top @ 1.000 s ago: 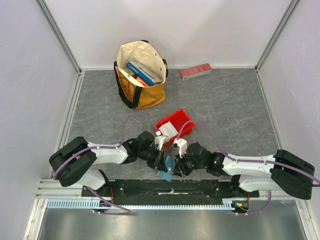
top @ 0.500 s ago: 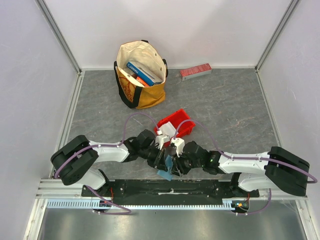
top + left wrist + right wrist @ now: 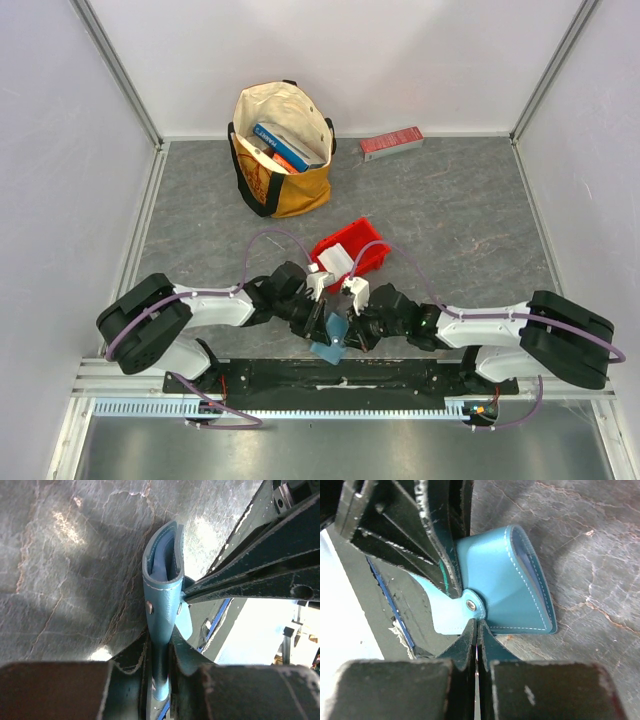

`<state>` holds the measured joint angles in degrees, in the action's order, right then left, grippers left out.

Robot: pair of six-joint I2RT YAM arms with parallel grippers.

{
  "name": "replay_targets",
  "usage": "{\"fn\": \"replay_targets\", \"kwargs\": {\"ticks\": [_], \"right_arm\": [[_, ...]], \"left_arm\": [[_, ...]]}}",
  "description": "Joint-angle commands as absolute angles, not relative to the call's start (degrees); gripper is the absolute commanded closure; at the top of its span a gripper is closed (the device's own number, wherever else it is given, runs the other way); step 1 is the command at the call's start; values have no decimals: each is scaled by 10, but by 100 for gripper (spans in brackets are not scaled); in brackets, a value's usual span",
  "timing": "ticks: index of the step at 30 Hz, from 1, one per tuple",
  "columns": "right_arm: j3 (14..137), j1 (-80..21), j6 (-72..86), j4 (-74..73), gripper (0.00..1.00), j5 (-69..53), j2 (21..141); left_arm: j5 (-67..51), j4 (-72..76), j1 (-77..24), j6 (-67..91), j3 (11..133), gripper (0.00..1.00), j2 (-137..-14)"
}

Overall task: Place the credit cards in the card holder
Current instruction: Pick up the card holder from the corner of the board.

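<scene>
While the card holder [image 3: 161, 605] is folded with its far end gaping a little, it sits edge-on in the left gripper [image 3: 160, 666], which is pinching its near end from both sides. Lighter blue lining shows inside the gap. The closure tab [image 3: 451, 611] with its metal snap sticks out sideways from the fold.

The right gripper [image 3: 476, 630] has its jaws pressed together, tips right at the tab's edge just below the snap. Can't tell if any of the tab is caught between them.

From the top view the holder sits between the two grippers, low over the near edge of the grey table [image 3: 450, 220], by the black base plate [image 3: 300, 378].

White credit cards [image 3: 337, 259] lie in the red bin [image 3: 368, 250], just beyond the grippers, apart from the holder.

Farther back: tote bag [image 3: 283, 150] with books in it, back-left, and a long red box [image 3: 391, 142] against the back wall, well apart from the arms.
</scene>
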<state>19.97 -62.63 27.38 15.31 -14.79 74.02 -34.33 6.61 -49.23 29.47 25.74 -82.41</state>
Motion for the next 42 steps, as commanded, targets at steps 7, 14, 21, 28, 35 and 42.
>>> {"fn": "replay_targets", "kwargs": {"ticks": [7,14,21,28,35,42], "right_arm": [[166,-677,290,239,100,-319,732],[185,-705,303,230,100,-325,782],[191,-737,317,212,100,-312,803],[186,-765,339,194,100,-296,802],[183,-773,341,168,100,-273,806],[197,-773,366,32,86,-120,712]], "left_arm": [[-188,123,-480,366,264,98,-802],[-149,98,-479,378,259,98,-788],[-122,87,-476,394,255,98,-787],[-107,77,-468,401,248,98,-781],[-119,74,-463,395,240,98,-771],[-139,79,-464,388,194,98,-705]]}}
